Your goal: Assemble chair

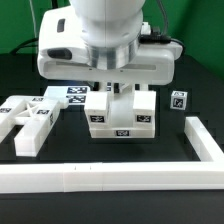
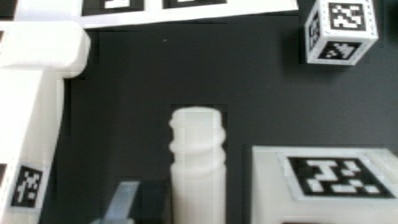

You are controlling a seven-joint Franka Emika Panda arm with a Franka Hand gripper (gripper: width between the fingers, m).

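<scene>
In the exterior view my gripper (image 1: 113, 92) reaches down at a tilt between two tagged white chair blocks (image 1: 120, 115) at the table's middle. The wrist view has a white ribbed rod (image 2: 199, 160) running out from between the jaws, with the gripper (image 2: 187, 215) shut on it. One grey finger (image 2: 128, 200) shows beside the rod; the other finger is hidden. A tagged white block (image 2: 338, 175) lies close against the rod. More chair pieces (image 1: 30, 120) lie at the exterior view's left, and one of them, a bar (image 2: 36, 90), fills one side of the wrist view.
A small tagged cube (image 1: 179, 100) (image 2: 338, 35) stands alone at the exterior view's right. The long white L-shaped rail (image 1: 110, 178) runs along the front and up the right side. The marker board (image 1: 65, 93) (image 2: 178, 5) lies behind the chair pieces.
</scene>
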